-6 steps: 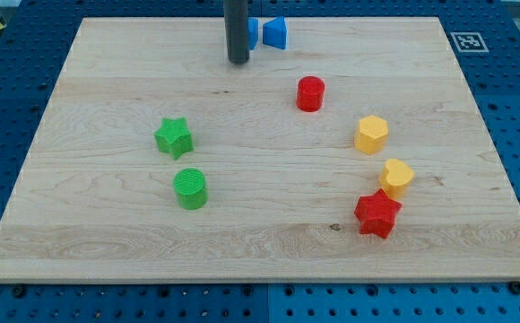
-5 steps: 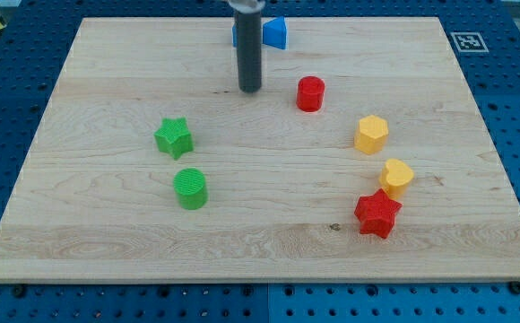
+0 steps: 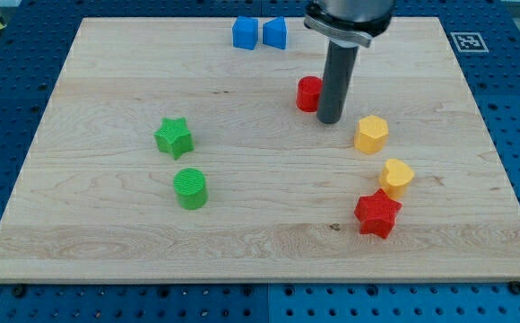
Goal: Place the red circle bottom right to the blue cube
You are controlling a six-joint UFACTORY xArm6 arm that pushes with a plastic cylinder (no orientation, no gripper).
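My tip [image 3: 330,120] is the blunt lower end of a straight dark rod; it has no jaws to open or close and it grips nothing. In the one camera view it rests on the wooden board [image 3: 108,233] just at the view's right of the red circle [image 3: 308,93], about four o'clock from it. The rod covers that block's right edge, so I cannot tell whether the two are touching.

The red circle sits in the upper middle of the board. The blue cube [image 3: 245,33] lies well apart from it at about eleven o'clock, close to the board's top edge. A second blue block [image 3: 275,33], of a wedge-like shape I cannot make out exactly, sits just beside the cube at its three o'clock.

From my tip, a yellow hexagon-like block [image 3: 371,135] lies near at about four o'clock. Below that, at its five o'clock, is a yellow heart-like block [image 3: 395,177], and a red star [image 3: 377,213] touches or nearly touches it at seven o'clock.

On the board's left half a green star [image 3: 173,137] stands with a green circle [image 3: 189,188] near it at five o'clock.
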